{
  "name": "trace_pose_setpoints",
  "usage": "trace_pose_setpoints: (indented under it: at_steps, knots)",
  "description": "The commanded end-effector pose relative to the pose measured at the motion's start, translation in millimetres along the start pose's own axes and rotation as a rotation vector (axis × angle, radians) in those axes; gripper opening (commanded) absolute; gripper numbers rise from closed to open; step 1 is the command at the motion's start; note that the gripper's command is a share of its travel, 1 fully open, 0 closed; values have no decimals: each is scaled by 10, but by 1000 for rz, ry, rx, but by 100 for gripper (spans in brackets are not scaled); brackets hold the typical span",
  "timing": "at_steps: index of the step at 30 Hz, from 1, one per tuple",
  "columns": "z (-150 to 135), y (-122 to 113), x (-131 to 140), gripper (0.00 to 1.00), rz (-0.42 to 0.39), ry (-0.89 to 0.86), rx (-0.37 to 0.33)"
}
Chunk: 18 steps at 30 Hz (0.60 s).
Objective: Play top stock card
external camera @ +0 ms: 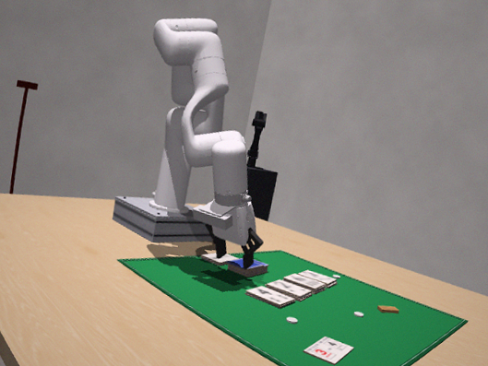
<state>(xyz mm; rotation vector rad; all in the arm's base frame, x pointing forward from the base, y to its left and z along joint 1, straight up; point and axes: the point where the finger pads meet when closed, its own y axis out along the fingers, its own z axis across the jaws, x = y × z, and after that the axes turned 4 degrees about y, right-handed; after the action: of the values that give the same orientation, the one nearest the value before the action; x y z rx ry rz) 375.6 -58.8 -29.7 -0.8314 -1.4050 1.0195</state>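
Note:
The face-down stock (248, 266) is a small stack with a blue back at the far left of the green mat (291, 313). A white-faced card lies beside it on the left. My gripper (234, 252) is open and tilted, with its two black fingers down at the stock, one on the white card side and one on the blue top. Nothing is between the fingers. Four face-up piles (291, 288) lie in a row to the right of the stock; the nearest one shows a black 4 (271, 296). Their other numbers are too small to read.
A loose face-up card with a red 3 (329, 350) lies near the mat's front edge. Three white discs (291, 319) (359, 313) (336, 276) and a small brown block (387, 309) lie on the mat. My arm's base (157, 219) stands behind the mat.

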Motion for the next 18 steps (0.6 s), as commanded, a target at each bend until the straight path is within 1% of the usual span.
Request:
trace_pose_setpoints:
  at_steps: [1, 18]
  knots:
    - [-13, -11, -2, 87, 2, -1, -3]
    - [-24, 54, -6, 87, 2, -1, -3]
